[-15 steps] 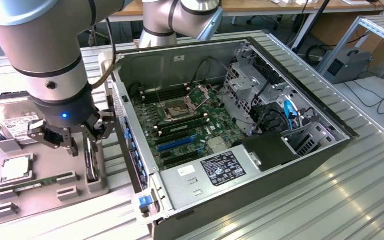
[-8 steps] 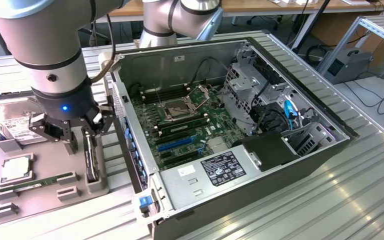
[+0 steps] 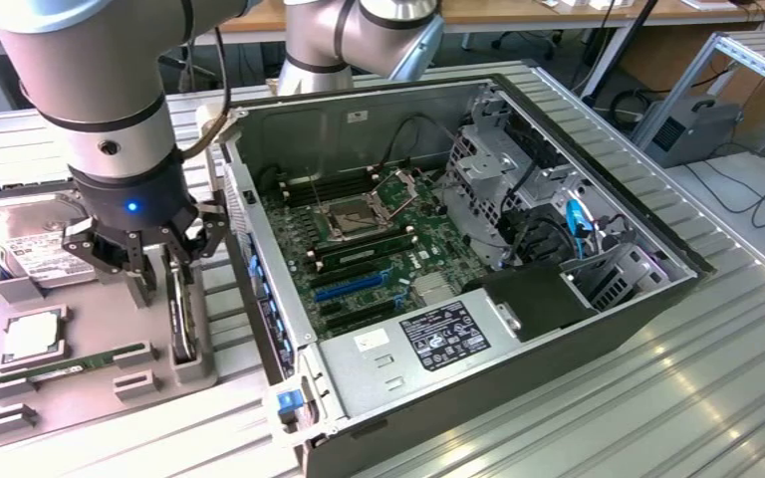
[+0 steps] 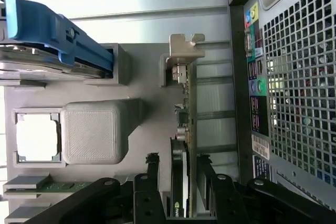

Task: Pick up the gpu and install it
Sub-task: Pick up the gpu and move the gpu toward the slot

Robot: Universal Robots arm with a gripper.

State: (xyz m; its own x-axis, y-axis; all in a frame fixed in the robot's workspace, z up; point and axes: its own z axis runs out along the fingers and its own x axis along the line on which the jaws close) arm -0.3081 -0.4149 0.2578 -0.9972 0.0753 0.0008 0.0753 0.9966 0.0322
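Note:
The gpu stands on its long edge in a slot of a grey holder tray, at the exterior view's left beside the open computer case. In the wrist view I see the gpu edge-on, a thin dark board with its pale metal bracket at the far end. My gripper hangs directly over the card. The gripper is open, with one of its black fingers on each side of the card and a gap to the board on both sides.
The tray also holds a silver hard drive with a blue rail, a CPU and a green RAM stick. The case's perforated rear panel stands close beside the card. The motherboard lies exposed inside.

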